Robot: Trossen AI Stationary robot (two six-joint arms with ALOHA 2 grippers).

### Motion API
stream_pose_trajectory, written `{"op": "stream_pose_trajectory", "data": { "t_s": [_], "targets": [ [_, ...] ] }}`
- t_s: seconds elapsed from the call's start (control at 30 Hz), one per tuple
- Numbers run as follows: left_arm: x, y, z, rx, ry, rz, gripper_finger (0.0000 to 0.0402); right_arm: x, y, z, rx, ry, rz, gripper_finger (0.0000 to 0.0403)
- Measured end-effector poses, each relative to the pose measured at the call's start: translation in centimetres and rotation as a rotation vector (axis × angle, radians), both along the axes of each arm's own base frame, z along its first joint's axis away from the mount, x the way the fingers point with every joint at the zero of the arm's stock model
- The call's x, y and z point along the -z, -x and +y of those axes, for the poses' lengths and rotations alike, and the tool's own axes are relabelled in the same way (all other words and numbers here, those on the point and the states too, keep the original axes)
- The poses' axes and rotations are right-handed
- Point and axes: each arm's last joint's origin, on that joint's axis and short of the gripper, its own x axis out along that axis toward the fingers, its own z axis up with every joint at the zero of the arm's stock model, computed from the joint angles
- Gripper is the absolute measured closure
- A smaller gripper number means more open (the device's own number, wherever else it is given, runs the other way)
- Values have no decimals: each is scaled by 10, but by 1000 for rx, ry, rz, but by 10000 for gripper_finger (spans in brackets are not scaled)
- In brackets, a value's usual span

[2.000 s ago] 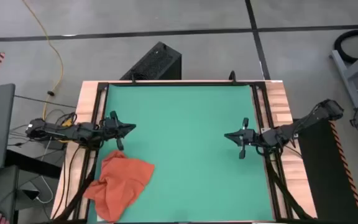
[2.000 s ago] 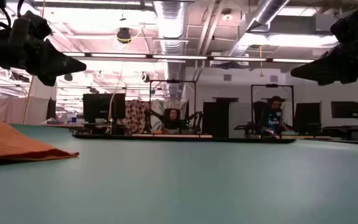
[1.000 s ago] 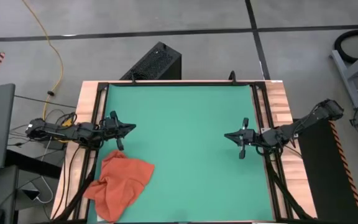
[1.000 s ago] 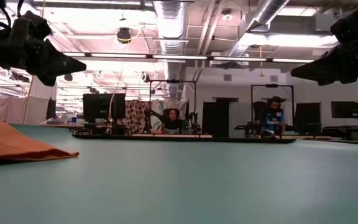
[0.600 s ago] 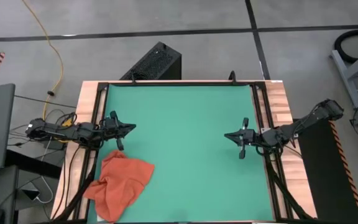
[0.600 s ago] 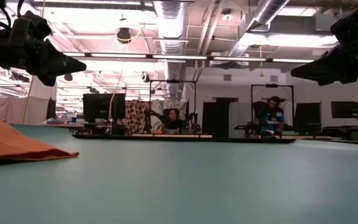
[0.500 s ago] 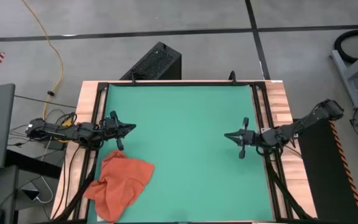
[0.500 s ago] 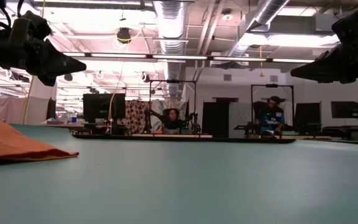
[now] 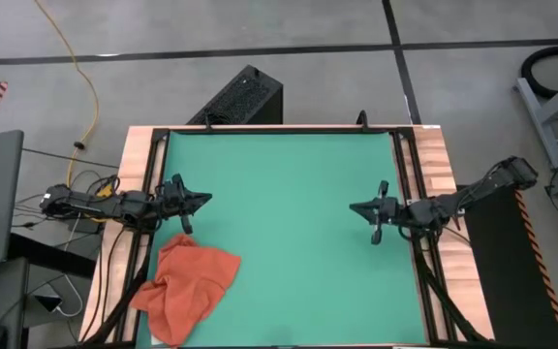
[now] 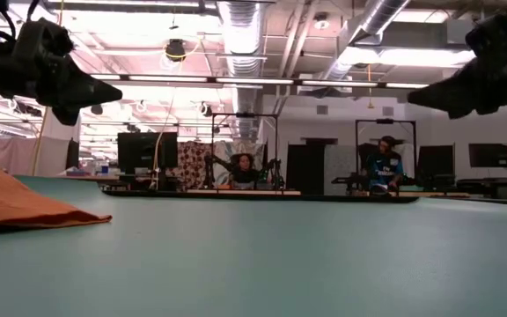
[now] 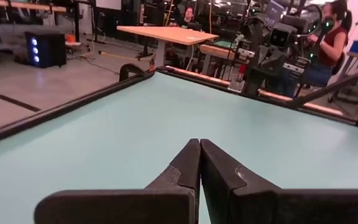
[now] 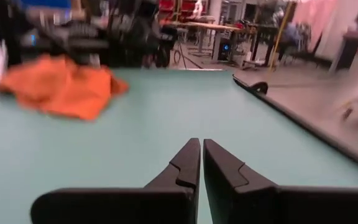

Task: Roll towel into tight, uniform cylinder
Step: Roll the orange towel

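The towel (image 9: 187,286) is an orange-red cloth lying crumpled in a loose heap on the green mat's near left corner; it also shows in the low view (image 10: 16,202) and the right wrist view (image 12: 61,84). My left gripper (image 9: 206,200) hovers shut at the mat's left edge, just beyond the towel's far side, pointing level toward the right. My right gripper (image 9: 353,207) hovers slightly open near the mat's right edge, pointing level toward the left, far from the towel. Both sets of fingers (image 11: 199,142) (image 12: 201,142) hold nothing.
The green mat (image 9: 289,165) is bordered by a black rail (image 9: 400,155) and wooden table strips (image 9: 439,165). A black box (image 9: 245,97) stands on the floor past the far edge. People sit at desks (image 10: 385,167) in the room behind.
My right gripper has turned slightly in place, its tip rising a little in the low view. The towel and my left gripper have kept still.
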Motion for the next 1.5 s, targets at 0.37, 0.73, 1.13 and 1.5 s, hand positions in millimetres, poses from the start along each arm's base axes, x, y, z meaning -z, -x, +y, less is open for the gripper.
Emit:
{"op": "stream_pose_trajectory", "data": {
  "t_s": [0.37,0.73,1.13,1.5],
  "targets": [
    [-40,6,-11,378,53,-135,380,-19,0,-4,17,-662,-359,361],
    [-109,11,-18,455,86,-208,311,-52,-7,-21,43,-471,-427,364],
    [-197,15,-19,476,12,115,310,-147,-61,-1,-149,-134,-339,375],
    [-207,20,-14,346,-35,234,310,-118,-238,36,-227,183,218,282]
  ]
}}
